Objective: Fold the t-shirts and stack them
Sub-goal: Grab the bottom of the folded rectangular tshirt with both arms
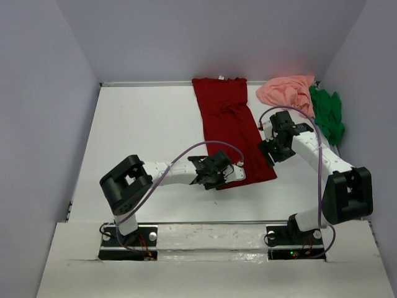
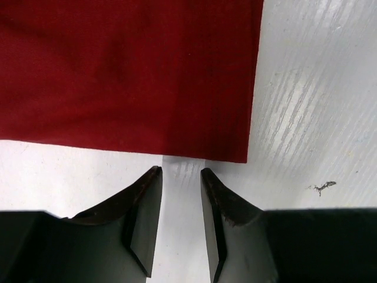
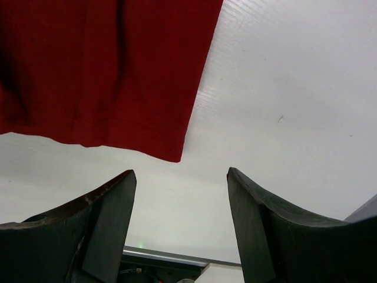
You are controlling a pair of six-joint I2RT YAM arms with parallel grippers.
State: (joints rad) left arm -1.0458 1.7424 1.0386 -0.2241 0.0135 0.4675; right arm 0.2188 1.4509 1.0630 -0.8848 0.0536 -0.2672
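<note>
Dark red t-shirt (image 1: pixel 226 124) lay flat down the middle of the table (image 1: pixel 149 124). Your left gripper (image 2: pixel 179 171) sat just short of its near hem, jaws narrowly parted with only bare table between them. Your right gripper (image 3: pixel 179 174) gaped wide and held nothing, a hemmed corner of that shirt straight ahead of it. You had the salmon pink t-shirt (image 1: pixel 286 92) and bright green t-shirt (image 1: pixel 327 115) bunched together at the far right.
</note>
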